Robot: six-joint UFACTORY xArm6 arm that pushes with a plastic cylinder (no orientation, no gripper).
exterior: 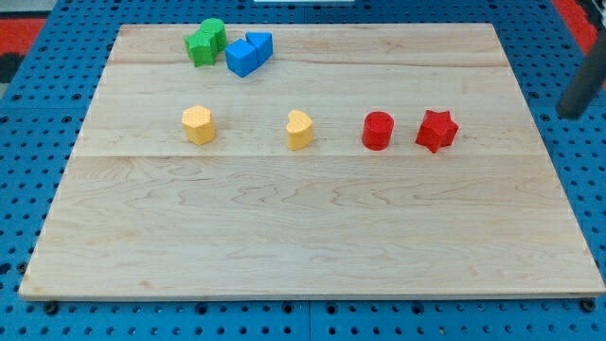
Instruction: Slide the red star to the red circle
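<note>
The red star point(436, 131) lies on the wooden board point(303, 237), right of centre. The red circle point(377, 131) stands just to its left, with a small gap between them. My tip point(570, 114) is the lower end of a dark, blurred rod at the view's right edge. It is off the board's right side, well to the right of the red star and slightly higher in the view. It touches no block.
A yellow heart-like block point(299, 130) and a yellow hexagon-like block point(198, 124) stand left of the red circle in the same row. Two green blocks point(204, 42) and two blue blocks point(248, 53) cluster at the board's top left.
</note>
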